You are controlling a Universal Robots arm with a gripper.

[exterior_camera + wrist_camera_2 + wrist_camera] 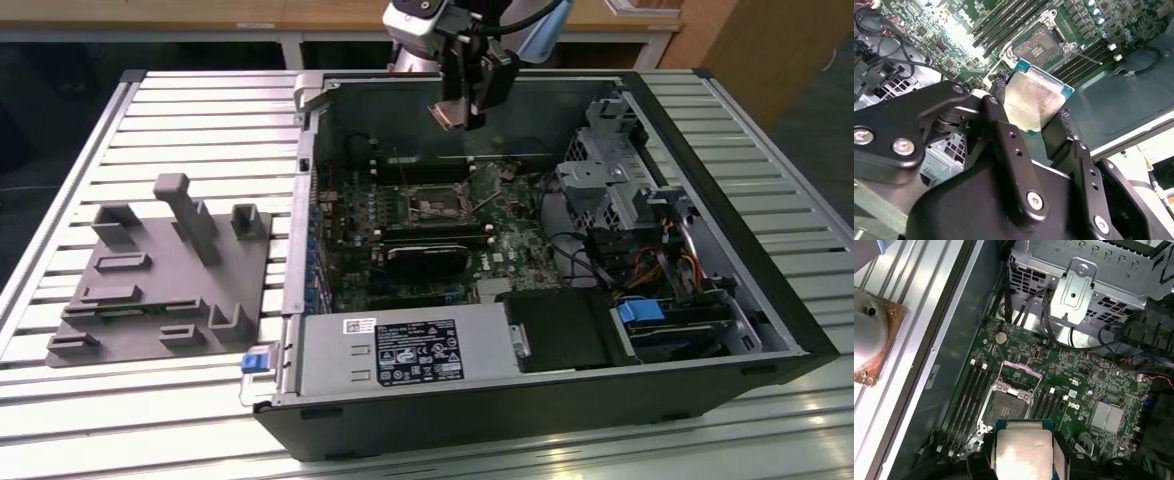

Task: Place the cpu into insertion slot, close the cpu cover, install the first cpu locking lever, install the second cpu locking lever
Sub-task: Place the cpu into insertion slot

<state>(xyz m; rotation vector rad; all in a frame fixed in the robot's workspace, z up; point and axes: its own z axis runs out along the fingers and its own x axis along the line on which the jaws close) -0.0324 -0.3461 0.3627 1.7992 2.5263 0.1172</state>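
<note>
Clamped the gripper [1034,102] on the cpu [1036,97] in the second wrist view, with the jaws parted only by the chip's width and pressed against two opposite edges. Pinched it between black fingers [1004,132], with the silver-grey metal top turned toward the camera and a blue-green border around it. Showed the same hold in the first wrist view: gripper [1024,457], cpu [1023,450], dark pads on either side. Held the chip in the air, touching nothing but the fingers.

Just beyond the chip, found the insertion slot [1006,407] on the green motherboard [1089,375], bare, with a dark pin field inside a thin silvery rim. Showed the insertion slot [1038,47] uncovered in the second wrist view too. Found the cpu cover [1020,372] swung up and back at the slot's far side, off the pin field. Noted long black memory slots [970,392] on both sides of the socket. Farther off, met a perforated metal drive cage [1079,285] with black cables beneath.

In the exterior view, hung the gripper [461,115] over the open computer case [534,420], well apart from the insertion slot [434,208] below. Noted a black rounded block [427,262] just beside the slot and a power supply [400,350] at the case's near edge. Toward the exterior view's left, on the slatted table [174,100], found a grey fixture [160,290] beside the case.
</note>
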